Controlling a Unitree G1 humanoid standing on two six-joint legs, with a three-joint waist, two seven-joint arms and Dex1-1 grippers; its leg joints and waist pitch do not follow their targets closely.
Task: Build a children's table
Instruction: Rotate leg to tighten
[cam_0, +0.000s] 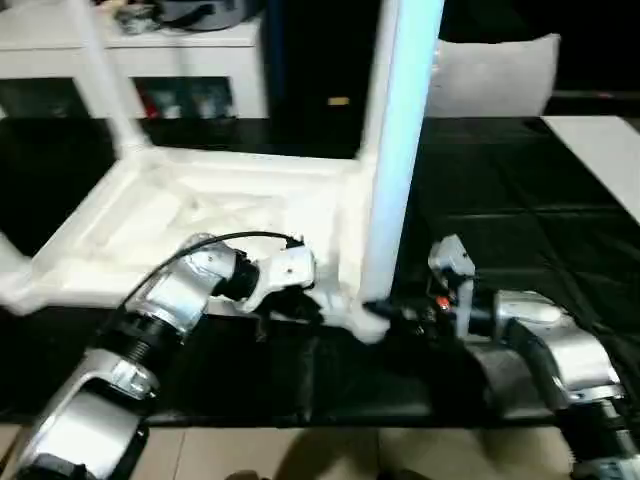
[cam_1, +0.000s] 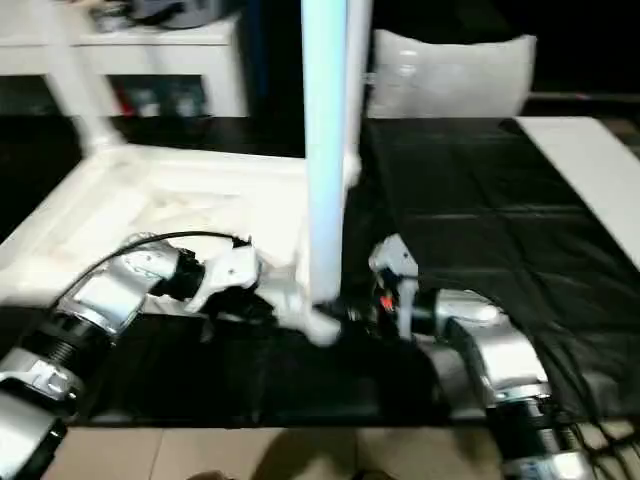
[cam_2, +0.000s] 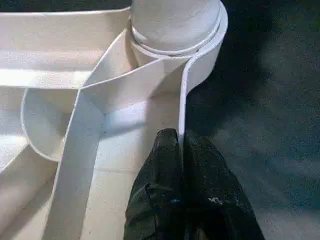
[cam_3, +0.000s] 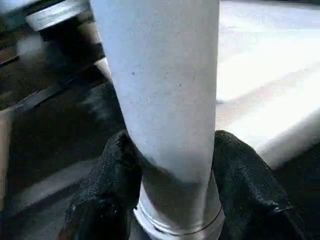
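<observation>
The children's table lies upside down on the black cover, its ribbed white top facing up. A long white leg stands upright in the near right corner socket. Another leg rises at the far left corner. My left gripper is shut on the top's thin rim, just beside that corner socket. My right gripper comes in from the right, low on the upright leg. In the right wrist view its black fingers press against both sides of the leg.
A white cabinet stands behind the table top. A white seat back is at the far right and a flat white board lies along the right edge. Beige floor shows below the black cover's near edge.
</observation>
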